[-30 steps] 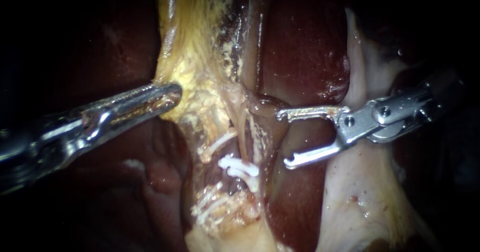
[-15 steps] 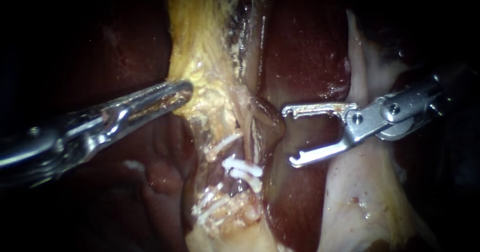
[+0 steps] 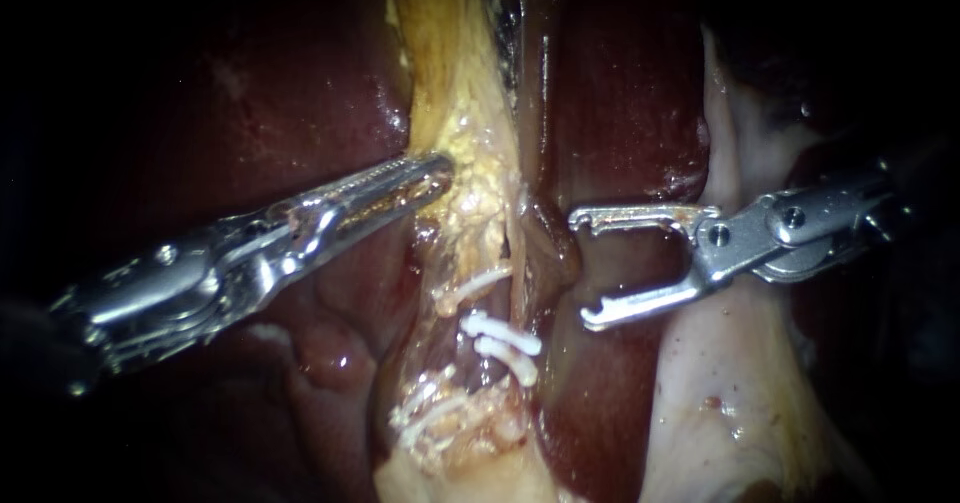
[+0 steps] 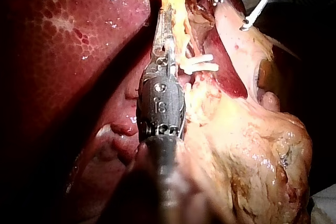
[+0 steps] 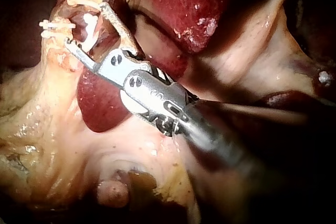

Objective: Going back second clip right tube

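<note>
Two white clips (image 3: 502, 338) sit on the tube (image 3: 541, 253) as the right instrument (image 3: 583, 266), jaws wide open and empty just beside it, seemingly faces the pull-back step, which calls for a straight, snag-free retreat, while the left instrument (image 3: 438, 169) clamps yellow tissue (image 3: 460, 83).

This looks like a surgical practice lab. Dark red liver (image 3: 620, 93) and yellow tissue (image 3: 470, 178) lie bare under a close, narrow light, with blackness all round. White clips (image 3: 505, 338) are set across the tissue. Two slender steel tools, the left instrument (image 3: 438, 169) and the right instrument (image 3: 583, 268), reach in from opposite sides.
</note>
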{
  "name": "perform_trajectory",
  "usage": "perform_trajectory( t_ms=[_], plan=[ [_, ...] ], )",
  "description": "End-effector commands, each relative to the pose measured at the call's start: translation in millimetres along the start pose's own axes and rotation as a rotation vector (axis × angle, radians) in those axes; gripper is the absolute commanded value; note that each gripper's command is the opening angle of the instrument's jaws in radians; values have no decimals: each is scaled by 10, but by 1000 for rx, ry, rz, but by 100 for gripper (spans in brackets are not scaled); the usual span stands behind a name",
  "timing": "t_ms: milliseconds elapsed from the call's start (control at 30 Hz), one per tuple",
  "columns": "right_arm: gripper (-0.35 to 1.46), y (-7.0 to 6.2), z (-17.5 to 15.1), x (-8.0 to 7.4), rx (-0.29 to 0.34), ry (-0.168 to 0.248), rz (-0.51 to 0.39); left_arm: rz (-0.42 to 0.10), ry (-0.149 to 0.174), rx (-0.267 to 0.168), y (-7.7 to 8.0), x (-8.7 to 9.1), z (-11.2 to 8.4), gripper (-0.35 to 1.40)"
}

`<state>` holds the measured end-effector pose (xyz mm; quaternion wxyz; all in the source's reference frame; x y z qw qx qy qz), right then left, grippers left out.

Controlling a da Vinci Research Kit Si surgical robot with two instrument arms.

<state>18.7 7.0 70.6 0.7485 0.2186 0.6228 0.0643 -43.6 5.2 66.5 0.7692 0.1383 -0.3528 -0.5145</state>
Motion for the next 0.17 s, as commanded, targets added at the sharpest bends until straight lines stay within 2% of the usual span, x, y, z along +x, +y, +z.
perform_trajectory(
  t_ms=[33, 167],
  plan=[
    [60, 0, 0, 0, 0, 1, 0, 1, 0, 1, 0, 0, -1, -35],
    [60, 1, -1, 1, -2, 7, 7, 1, 1, 2, 0, 0, -4, -35]
  ],
)
